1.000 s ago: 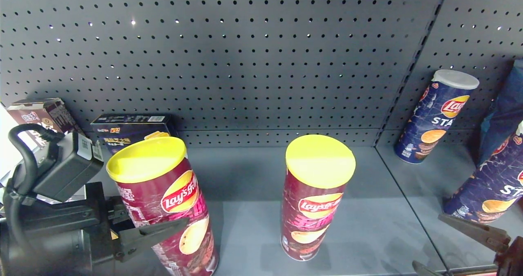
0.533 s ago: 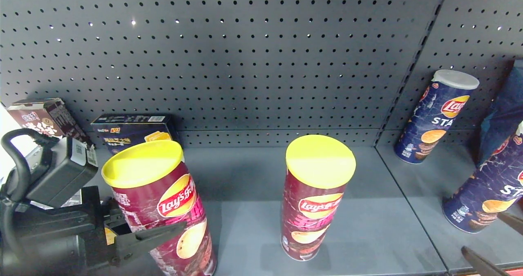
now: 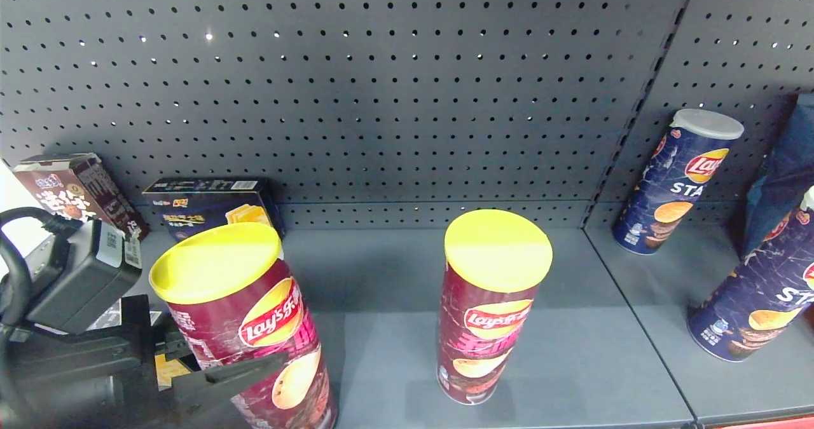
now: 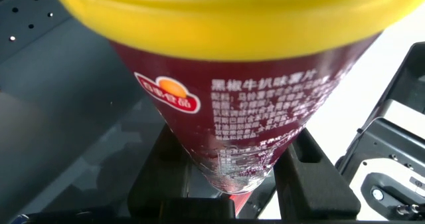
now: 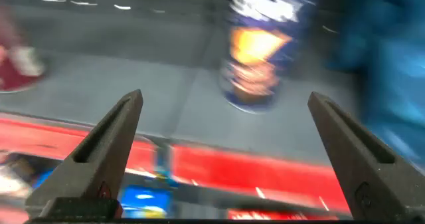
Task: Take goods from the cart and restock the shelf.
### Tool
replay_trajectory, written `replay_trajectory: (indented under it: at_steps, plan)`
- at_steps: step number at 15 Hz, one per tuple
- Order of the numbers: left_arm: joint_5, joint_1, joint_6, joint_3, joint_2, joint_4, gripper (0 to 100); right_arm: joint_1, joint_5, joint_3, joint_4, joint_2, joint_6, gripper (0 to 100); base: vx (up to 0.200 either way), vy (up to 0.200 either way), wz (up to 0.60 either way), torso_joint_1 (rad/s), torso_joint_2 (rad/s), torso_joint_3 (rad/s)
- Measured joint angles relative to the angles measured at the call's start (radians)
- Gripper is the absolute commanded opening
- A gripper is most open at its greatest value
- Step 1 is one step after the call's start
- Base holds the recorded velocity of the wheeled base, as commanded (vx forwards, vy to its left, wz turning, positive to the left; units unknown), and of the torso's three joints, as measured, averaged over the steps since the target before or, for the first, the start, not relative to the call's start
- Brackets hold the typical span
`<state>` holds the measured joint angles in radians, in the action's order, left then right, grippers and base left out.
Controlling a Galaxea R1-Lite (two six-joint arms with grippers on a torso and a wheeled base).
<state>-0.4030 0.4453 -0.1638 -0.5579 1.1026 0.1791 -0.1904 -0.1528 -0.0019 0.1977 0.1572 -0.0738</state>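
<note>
1. The left gripper (image 3: pixel 251 378) is clamped on the held can (image 3: pixel 248 327), a maroon crisp tube with a yellow lid. In the left wrist view the fingers press on both sides of the tube, low on its body.
2. The held can is at the left end of the shelf (image 3: pixel 572 353), over the front part of the deck, leaning a little with its lid to the left. Its base is cut off at the picture's edge, so I cannot tell whether it touches the deck.
3. Already on the shelf:
   - a standing maroon can (image 3: pixel 489 308), upright mid-shelf and well apart from the held can
   - a far blue can (image 3: pixel 677 181), in the next bay to the right
   - a near blue can (image 3: pixel 750 295), also in that bay
   - a dark box (image 3: pixel 206 203), at the back left behind the held can
   - a brown box (image 3: pixel 76 184), beside the dark box
4. The right gripper (image 5: pixel 226 151) has its fingers spread wide and holds nothing. It faces the near blue can from in front of the shelf's red front strip (image 5: pixel 265 177).
5. Judgement: this item is mid-placement. It has been carried to the shelf but not released.
6. Left to do: stand the can upright, let go, withdraw, then fetch more. What remains in the cart is too blurred to tell.
</note>
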Motion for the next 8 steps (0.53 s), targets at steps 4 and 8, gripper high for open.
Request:
replay_trajectory:
  at_steps: [4, 8]
  plan:
    - [-0.003, 0.0, 0.0, 0.0, -0.005, -0.002, 0, 0.019, -0.17, 0.0, -0.14, -0.053, 0.007, 100, 0.0, 0.0, 0.0, 0.0, 0.0, 0.0]
    - [-0.023, -0.003, 0.0, -0.002, -0.023, -0.004, 0, 0.02, 0.026, 0.001, -0.14, -0.063, 0.005, 100, 0.0, 0.0, 0.0, 0.0, 0.0, 0.0]
